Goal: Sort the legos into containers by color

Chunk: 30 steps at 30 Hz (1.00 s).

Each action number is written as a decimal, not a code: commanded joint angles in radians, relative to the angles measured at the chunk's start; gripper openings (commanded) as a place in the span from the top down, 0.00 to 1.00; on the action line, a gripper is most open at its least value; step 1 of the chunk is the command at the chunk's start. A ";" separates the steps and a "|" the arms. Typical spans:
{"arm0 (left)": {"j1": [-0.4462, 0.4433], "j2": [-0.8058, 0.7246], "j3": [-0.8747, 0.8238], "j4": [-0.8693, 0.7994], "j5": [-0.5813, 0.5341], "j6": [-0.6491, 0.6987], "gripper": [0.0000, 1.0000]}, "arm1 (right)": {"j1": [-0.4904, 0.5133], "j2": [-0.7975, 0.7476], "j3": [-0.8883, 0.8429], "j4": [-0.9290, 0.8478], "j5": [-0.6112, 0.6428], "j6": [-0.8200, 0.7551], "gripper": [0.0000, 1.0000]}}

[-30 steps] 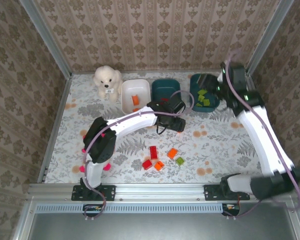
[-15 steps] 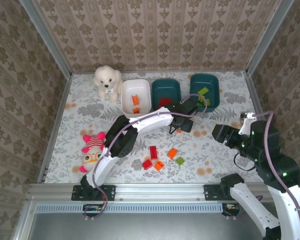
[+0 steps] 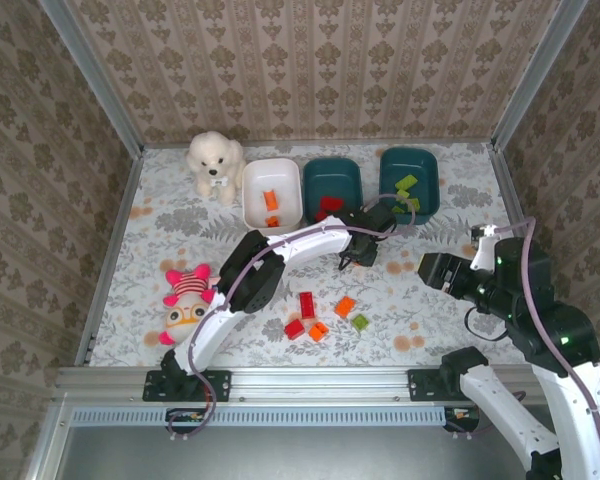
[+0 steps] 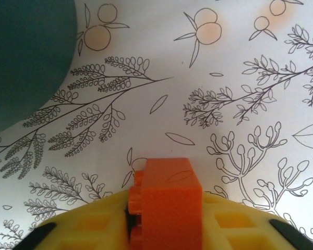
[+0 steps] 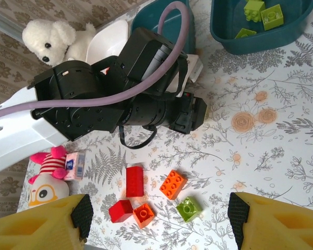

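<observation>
Top external view: the table [image 3: 160, 230] with its flower cloth is the biggest thing. The left arm [image 3: 290, 242] bends across it to the middle. The right arm [image 3: 545, 335] stands over the right side.

Three bins sit in a row at the back. The white bin [image 3: 252, 195] has orange legos [image 3: 271, 200] in it. The middle teal bin [image 3: 332, 163] has red legos [image 3: 327, 208] in it. The right teal bin [image 3: 410, 153] has green legos [image 3: 407, 190] in it.

A white plush dog [image 3: 214, 163] sits just left of the white bin. A pink and white doll [image 3: 185, 300] lies near the left arm, with a small pink card [image 5: 74, 164] touching it.

The left pincer [image 3: 355, 258] is just in front of the middle teal bin. It is clenched on one orange brick [image 4: 167, 200], squeezed between its yellow fingers [image 4: 94, 229]. I cannot tell if that brick touches the table.

The right pincer [image 3: 430, 270] is released. Its fingers are wide apart with nothing between them.

Five loose legos lie close together near the front middle of the table: a tall red one [image 3: 307, 304], a small red one [image 3: 294, 329], two orange ones [image 3: 318, 330] [image 3: 345, 306] and a green one [image 3: 361, 322].
</observation>
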 commanded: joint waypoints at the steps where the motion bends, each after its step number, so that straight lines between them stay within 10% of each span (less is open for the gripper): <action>1: -0.005 -0.059 0.020 -0.028 -0.046 0.011 0.71 | 0.006 0.013 0.003 0.004 -0.029 -0.025 0.29; 9: 0.067 -0.390 -0.132 -0.031 -0.103 -0.082 0.74 | 0.008 0.072 -0.015 0.063 -0.101 -0.070 0.30; 16: 0.321 -0.592 -0.416 0.093 0.037 -0.136 0.74 | 0.092 0.184 -0.065 0.272 -0.261 -0.033 0.29; 30: 0.529 -0.275 -0.213 0.105 0.308 -0.118 0.73 | 0.330 0.393 -0.030 0.446 -0.140 0.047 0.29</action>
